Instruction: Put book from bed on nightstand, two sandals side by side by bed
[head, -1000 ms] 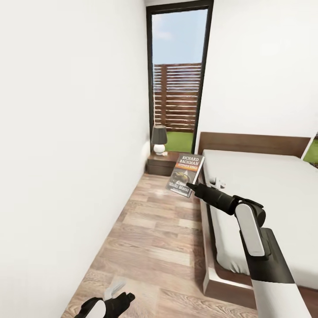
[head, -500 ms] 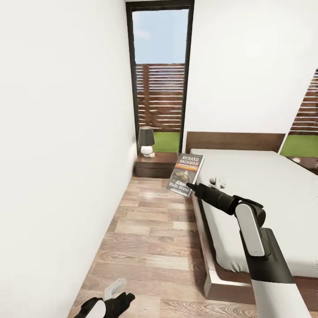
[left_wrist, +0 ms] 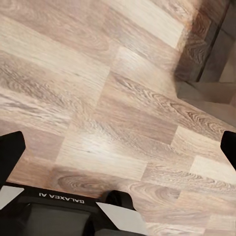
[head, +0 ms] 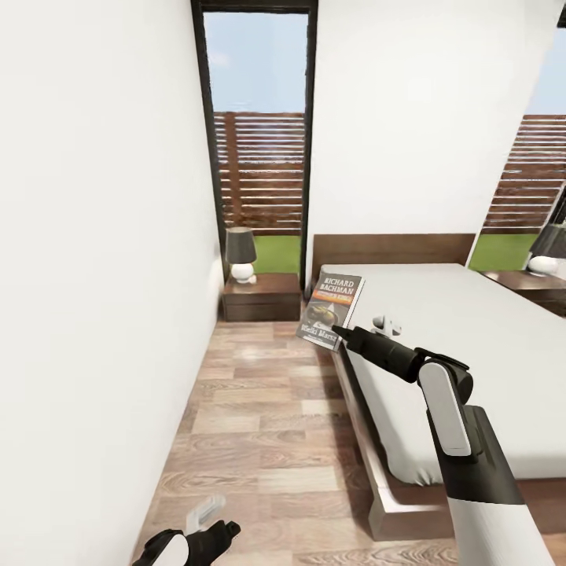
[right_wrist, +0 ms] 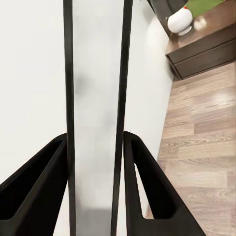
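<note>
My right gripper (head: 339,332) is shut on the lower corner of the book (head: 332,308) and holds it upright in the air, over the floor beside the bed (head: 464,322). In the right wrist view the book (right_wrist: 96,118) stands edge-on between the two black fingers (right_wrist: 147,191). A dark brown nightstand (head: 262,297) stands against the far wall, left of the headboard, with a lamp (head: 240,253) on it; it also appears as the nightstand (right_wrist: 206,49). My left gripper (head: 208,538) hangs low over the floor, and in its wrist view the gripper (left_wrist: 119,145) is open and empty. The sandals are out of view.
A white wall runs close along the left. A tall black-framed window (head: 255,134) is behind the nightstand. A second nightstand (head: 523,283) with a lamp stands at the bed's far right. A strip of wood floor (head: 267,417) lies between wall and bed.
The whole view has shifted: window and nightstand slid left in the picture and the second nightstand came into view at right. The right arm still holds the book in the same pose.
</note>
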Available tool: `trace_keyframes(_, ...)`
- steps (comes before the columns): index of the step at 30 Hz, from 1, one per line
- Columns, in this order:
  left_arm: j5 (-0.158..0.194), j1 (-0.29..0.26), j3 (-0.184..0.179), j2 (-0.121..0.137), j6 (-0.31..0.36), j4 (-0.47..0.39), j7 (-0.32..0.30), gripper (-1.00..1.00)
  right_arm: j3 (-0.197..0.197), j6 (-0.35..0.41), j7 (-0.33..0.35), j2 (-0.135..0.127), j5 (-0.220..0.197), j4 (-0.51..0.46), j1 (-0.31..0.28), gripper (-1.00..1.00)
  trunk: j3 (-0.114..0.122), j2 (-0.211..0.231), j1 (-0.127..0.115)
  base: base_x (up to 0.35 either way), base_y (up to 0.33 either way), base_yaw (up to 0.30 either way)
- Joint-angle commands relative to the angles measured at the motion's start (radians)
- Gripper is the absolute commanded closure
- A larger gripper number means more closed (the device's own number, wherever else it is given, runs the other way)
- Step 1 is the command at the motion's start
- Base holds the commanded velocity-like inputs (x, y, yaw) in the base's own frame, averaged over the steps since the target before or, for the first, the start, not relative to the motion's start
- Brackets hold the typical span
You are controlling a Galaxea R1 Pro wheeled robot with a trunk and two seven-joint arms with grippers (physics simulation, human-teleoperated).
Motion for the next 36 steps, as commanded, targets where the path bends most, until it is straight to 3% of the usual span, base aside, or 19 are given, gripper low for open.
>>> trace_keyframes(1, 0.010, -0.001, -0.006, 0.001, 0.000, -0.002, 0.009, -1.00, -0.002, 0.006, 0.008, 0.000, 0.005, 0.000, -0.001, 1.00, -0.001, -0.001, 0.000, 0.217, 0.271, -0.064)
trace_keyframes(22, 0.009, 0.000, -0.008, 0.001, -0.002, -0.002, 0.010, -1.00, 0.000, 0.004, 0.008, 0.000, 0.008, 0.001, -0.001, 1.00, -0.001, -0.001, 0.000, 0.254, 0.211, -0.012)
trace_keyframes(29, -0.032, -0.001, -0.007, -0.003, -0.002, -0.002, 0.011, -1.00, 0.000, 0.005, 0.008, 0.000, 0.009, 0.002, -0.001, 1.00, -0.001, -0.001, 0.000, 0.320, 0.026, 0.000)
trace_keyframes(36, -0.046, -0.001, -0.007, -0.004, -0.003, -0.002, 0.011, -1.00, -0.001, 0.007, 0.011, -0.002, 0.004, 0.003, -0.001, 1.00, -0.001, -0.001, 0.000, 0.328, 0.006, 0.000)
